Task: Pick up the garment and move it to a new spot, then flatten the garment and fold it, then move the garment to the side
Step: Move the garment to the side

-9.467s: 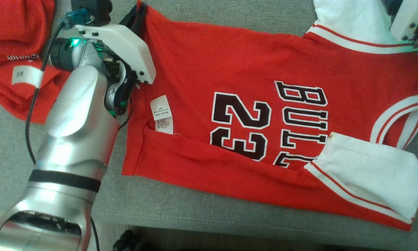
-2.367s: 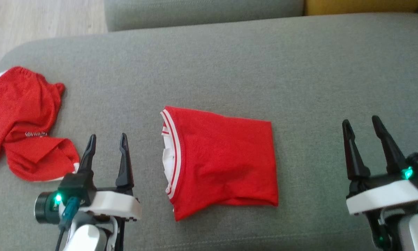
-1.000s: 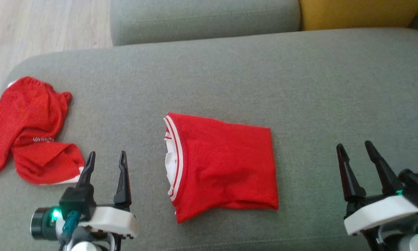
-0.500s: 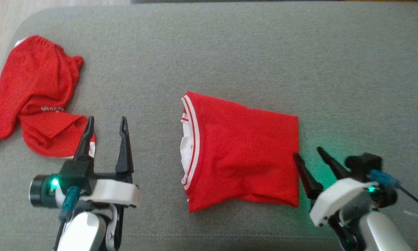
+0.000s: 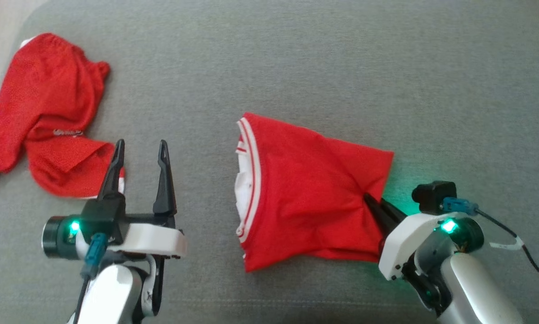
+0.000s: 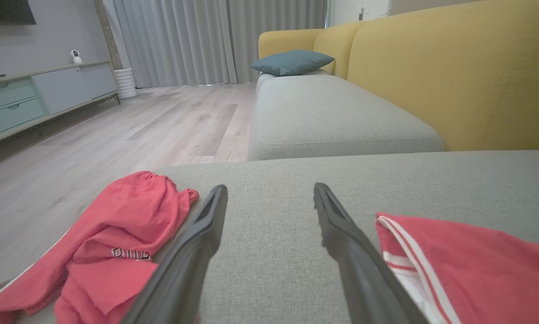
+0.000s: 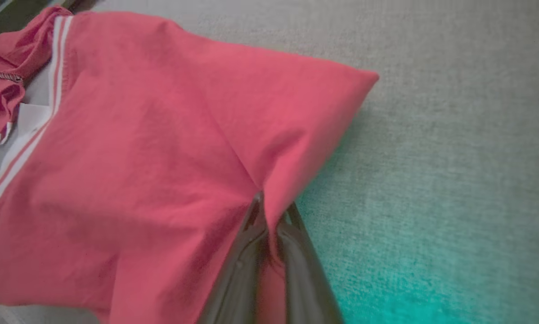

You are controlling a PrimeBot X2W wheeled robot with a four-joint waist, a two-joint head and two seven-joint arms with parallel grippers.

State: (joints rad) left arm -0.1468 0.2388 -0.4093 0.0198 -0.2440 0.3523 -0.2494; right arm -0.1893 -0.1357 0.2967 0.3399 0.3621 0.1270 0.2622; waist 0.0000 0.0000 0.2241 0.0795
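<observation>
One garment (image 5: 310,193) edge is clamped by right end effector (image 5: 366,198); left end effector (image 5: 141,144) gapes above sofa (image 5: 341,67).

The folded garment (image 5: 314,198) is plain red, with white-and-red striped trim and white lining along its left edge. Near the left edge of the grey sofa seat (image 5: 341,58), the crumpled garment (image 5: 44,112) is red too, with small white lettering; the sofa back (image 6: 454,76) is yellow, its cushion (image 6: 292,62) teal.
</observation>
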